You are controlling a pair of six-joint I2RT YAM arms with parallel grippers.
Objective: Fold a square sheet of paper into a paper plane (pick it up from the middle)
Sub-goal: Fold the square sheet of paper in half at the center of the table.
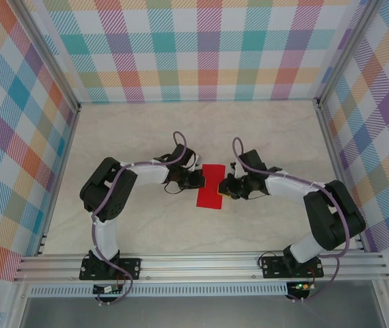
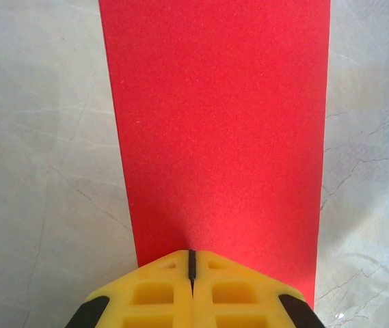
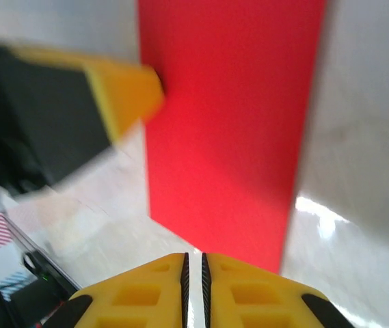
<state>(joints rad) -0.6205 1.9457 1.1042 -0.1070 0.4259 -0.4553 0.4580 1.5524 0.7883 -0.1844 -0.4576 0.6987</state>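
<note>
Lying on counter (image 1: 146, 130), red paper (image 1: 211, 186) shows as long plain strip; left claw (image 2: 191, 254) shut, tips touching one edge; right claw (image 3: 193, 256) partly open at opposite edge.

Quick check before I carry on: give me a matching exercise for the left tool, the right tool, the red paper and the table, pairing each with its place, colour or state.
Column one:
1. left tool
2. right tool
3. red paper
4. table

Column two:
a. bright red, between the two tools
b. pale, with marble veins
c. shut tight, tips at the paper's left edge
d. partly open, tips at the paper's right edge

Pairs: 1-c, 2-d, 3-a, 4-b
</note>
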